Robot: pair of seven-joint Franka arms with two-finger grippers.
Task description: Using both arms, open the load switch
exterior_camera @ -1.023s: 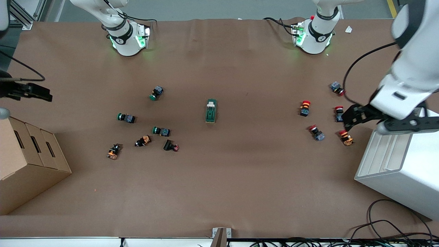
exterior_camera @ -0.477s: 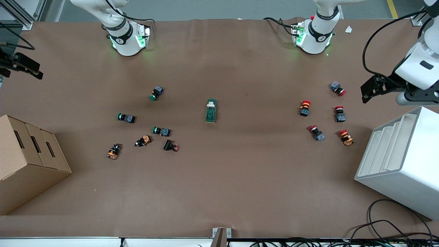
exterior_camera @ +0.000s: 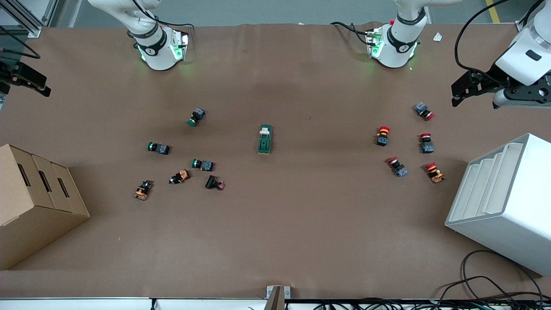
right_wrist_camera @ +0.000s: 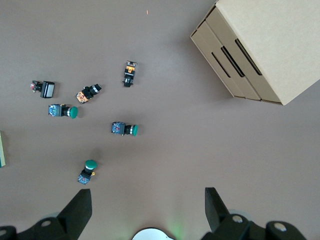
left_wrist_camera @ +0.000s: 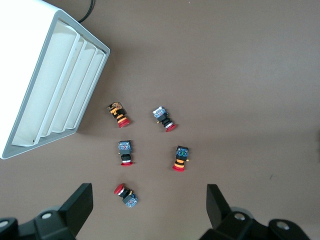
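Note:
The load switch (exterior_camera: 265, 139), a dark green block with a white lever, lies flat at the middle of the table; nothing touches it. A sliver of the load switch (right_wrist_camera: 1, 148) shows at the edge of the right wrist view. My left gripper (exterior_camera: 457, 94) hangs open and empty over the table's left-arm end, above the red push buttons (left_wrist_camera: 126, 195); its fingers (left_wrist_camera: 80, 205) stand wide apart. My right gripper (exterior_camera: 36, 84) hangs open and empty over the table's right-arm end, with the right arm's base (right_wrist_camera: 152, 234) off to one side of its fingers (right_wrist_camera: 80, 210).
Several green and orange push buttons (exterior_camera: 202, 164) lie toward the right arm's end, several red ones (exterior_camera: 397, 166) toward the left arm's end. A cardboard box (exterior_camera: 34, 193) and a white slotted rack (exterior_camera: 503, 202) stand at the two ends, nearer the front camera.
The left gripper has pulled away from over the red buttons beside the white rack, toward the bases' side. The right gripper has also drawn back that way at its end.

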